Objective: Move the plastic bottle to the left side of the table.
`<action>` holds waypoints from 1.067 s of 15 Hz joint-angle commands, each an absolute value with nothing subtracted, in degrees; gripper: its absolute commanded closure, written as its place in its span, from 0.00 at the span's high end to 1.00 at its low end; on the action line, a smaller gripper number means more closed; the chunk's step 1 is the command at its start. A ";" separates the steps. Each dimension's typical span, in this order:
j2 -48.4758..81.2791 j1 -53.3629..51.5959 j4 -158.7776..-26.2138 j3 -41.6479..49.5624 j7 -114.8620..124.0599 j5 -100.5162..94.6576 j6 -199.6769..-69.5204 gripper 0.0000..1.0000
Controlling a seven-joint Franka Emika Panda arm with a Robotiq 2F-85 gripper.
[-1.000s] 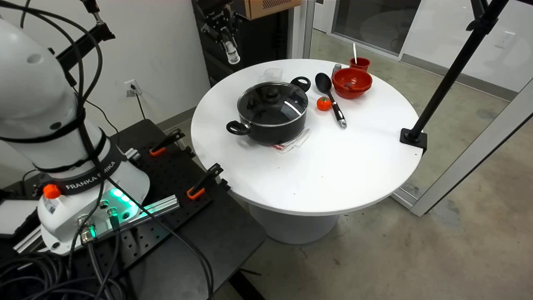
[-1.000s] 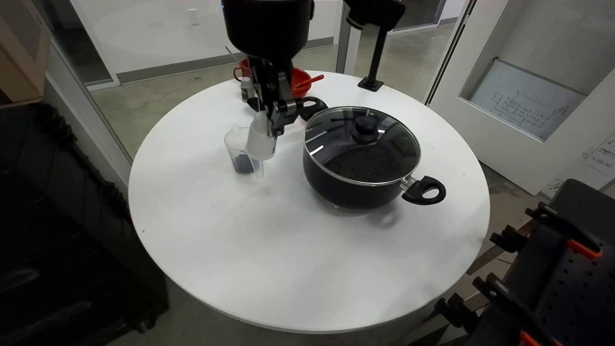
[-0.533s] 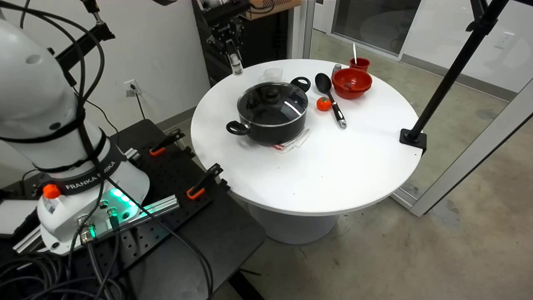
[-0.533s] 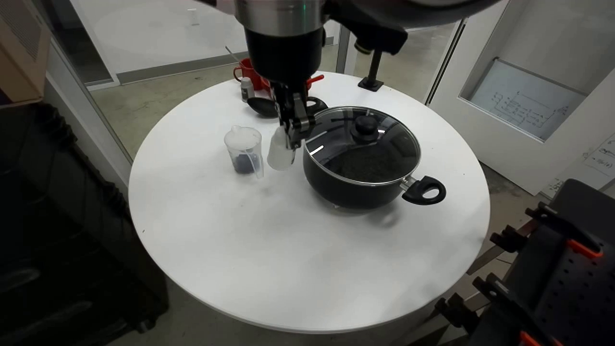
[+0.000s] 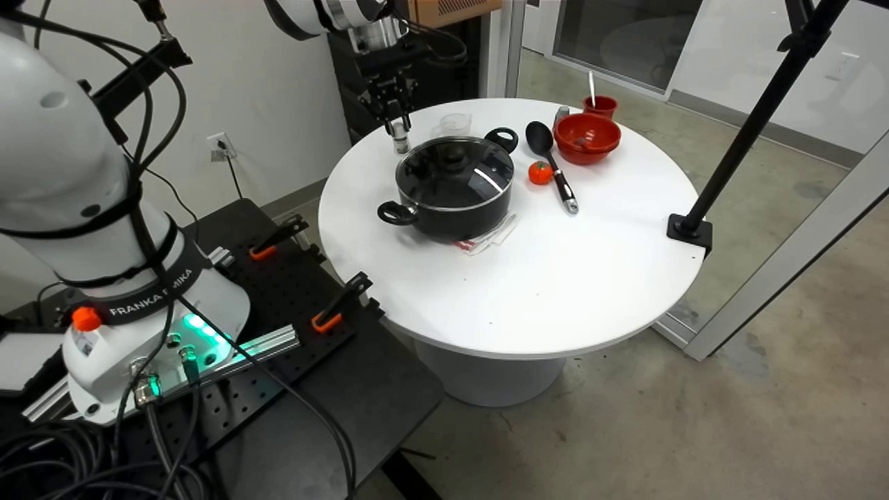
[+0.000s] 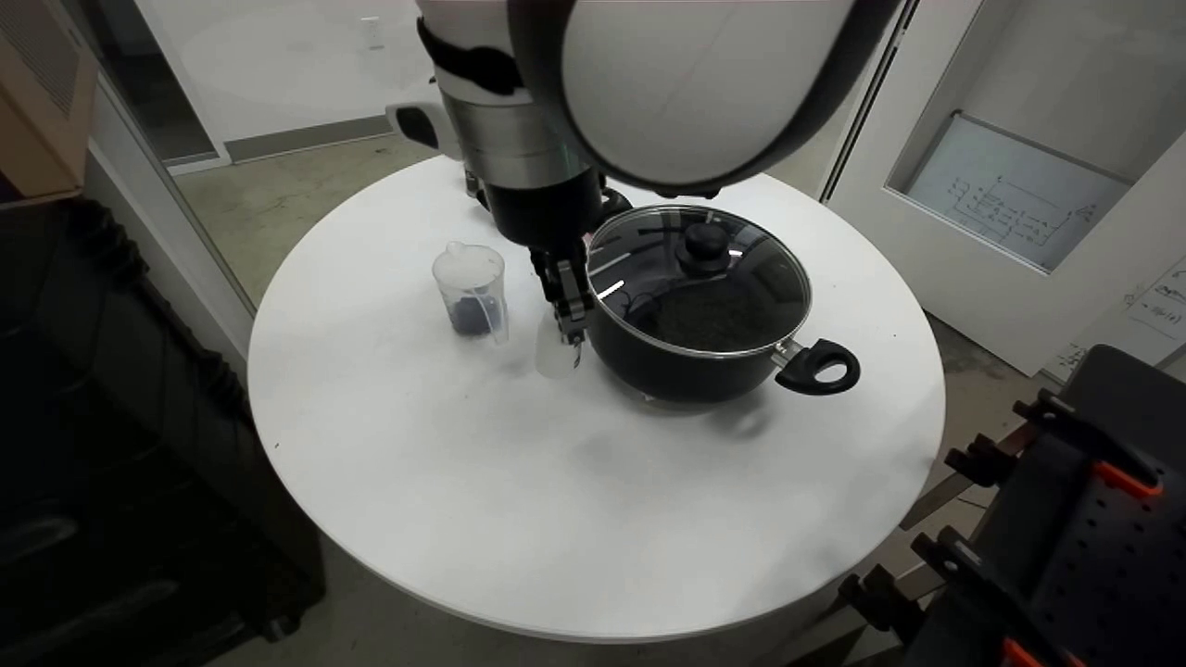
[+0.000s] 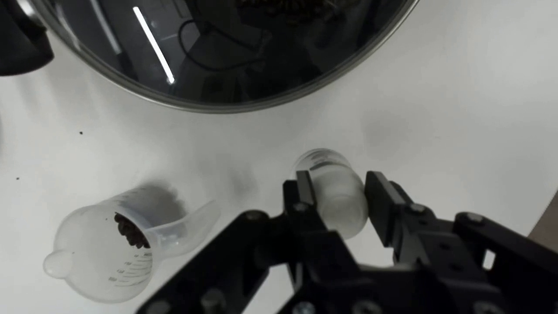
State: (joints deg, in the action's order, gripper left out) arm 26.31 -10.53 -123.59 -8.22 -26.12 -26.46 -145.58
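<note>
The small translucent whitish plastic bottle (image 7: 342, 198) is pinched between the black fingers (image 7: 384, 207), on or just above the round white table (image 6: 519, 500) (contact indeterminate), beside the black glass-lidded pot (image 6: 695, 372) and near the translucent plastic measuring cup (image 6: 465, 278).

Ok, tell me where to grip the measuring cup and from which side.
By the handle, I'd say, from above, on the side opposite the spout: the measuring cup stands upright, and that slim handle juts outward. The hand should probably release the plastic bottle first.
</note>
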 commanded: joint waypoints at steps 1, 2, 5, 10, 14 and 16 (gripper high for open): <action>32.53 -11.45 -116.53 -8.70 -26.42 -26.00 -142.24 0.10; 33.90 -11.48 -115.10 -9.11 -27.11 -25.63 -141.63 0.10; 37.55 -12.49 -110.96 -9.37 -27.19 -26.05 -139.98 0.10; 42.76 -13.71 -105.10 -9.03 -27.10 -26.48 -137.68 0.10; 46.15 -13.97 -101.70 -8.70 -27.14 -26.84 -137.64 0.10; 47.25 -13.89 -100.59 -8.92 -27.30 -26.52 -137.47 0.10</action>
State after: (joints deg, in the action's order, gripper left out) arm 44.62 -13.16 -104.46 -9.14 -26.36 -26.67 -139.60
